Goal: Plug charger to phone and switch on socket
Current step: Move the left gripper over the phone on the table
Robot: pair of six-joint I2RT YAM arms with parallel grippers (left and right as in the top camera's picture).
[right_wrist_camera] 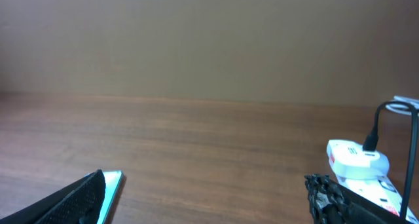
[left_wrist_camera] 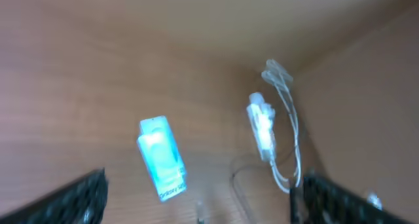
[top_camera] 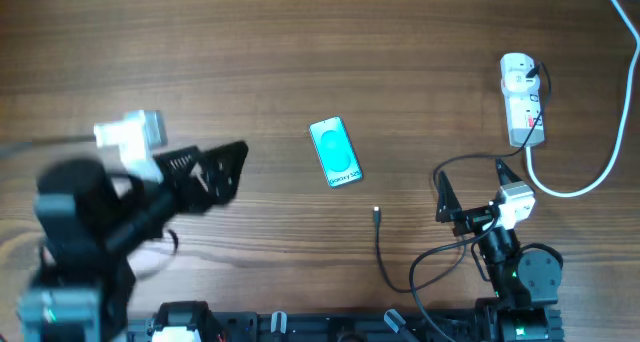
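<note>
L pincer (top_camera: 228, 170) wide apart, empty; phone (top_camera: 335, 152) lies ahead of its tips, well clear. R pincer (top_camera: 468, 169) also apart, empty; charger tip (top_camera: 377, 214) on table (top_camera: 250, 42) to its left, socket (top_camera: 521, 102) ahead-right w/ black plug (top_camera: 539, 74) in it.

Phone (top_camera: 335, 153): teal-cyan screen, white strip with small dark text at one end. Socket (top_camera: 521, 100): white, with thick white cord (top_camera: 570, 193). Charger (top_camera: 379, 240): black. Table (top_camera: 250, 42): brown wood grain.

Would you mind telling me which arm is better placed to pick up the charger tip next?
Probably the right arm: the right claw, open, sits nearer the charger tip than the left claw, which lies beyond the phone.
</note>
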